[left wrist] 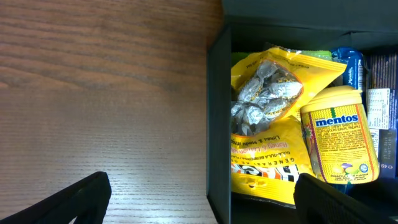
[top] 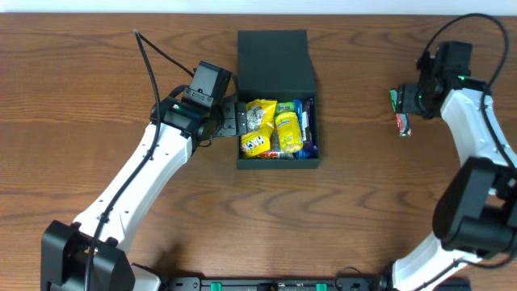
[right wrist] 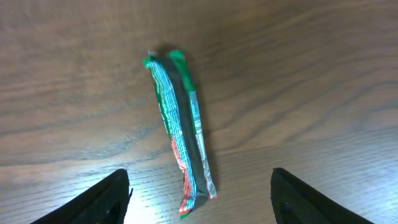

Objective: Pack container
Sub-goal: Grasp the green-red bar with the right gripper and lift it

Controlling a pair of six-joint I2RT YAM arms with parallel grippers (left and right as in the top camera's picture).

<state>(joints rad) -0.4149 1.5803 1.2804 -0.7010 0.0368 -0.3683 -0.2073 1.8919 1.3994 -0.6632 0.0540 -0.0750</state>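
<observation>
The container (top: pixel 277 77), a dark box with its flap lid standing open at the back, sits mid-table and holds yellow snack bags (top: pixel 260 118), a yellow Mentos tub (top: pixel 288 132) and blue packets. My left gripper (top: pixel 232 121) is open and straddles the box's left wall (left wrist: pixel 217 124), one finger outside, one over the snacks (left wrist: pixel 267 106). My right gripper (top: pixel 401 101) is open above a green, white and red snack packet (right wrist: pixel 181 130) lying flat on the table at the right (top: pixel 401 121). The packet lies below the fingers, untouched.
A black cable (top: pixel 157 52) runs from the left arm across the table's back left. The wooden table (top: pixel 97 97) surrounds the box. The right arm's base stands at the front right (top: pixel 477 210).
</observation>
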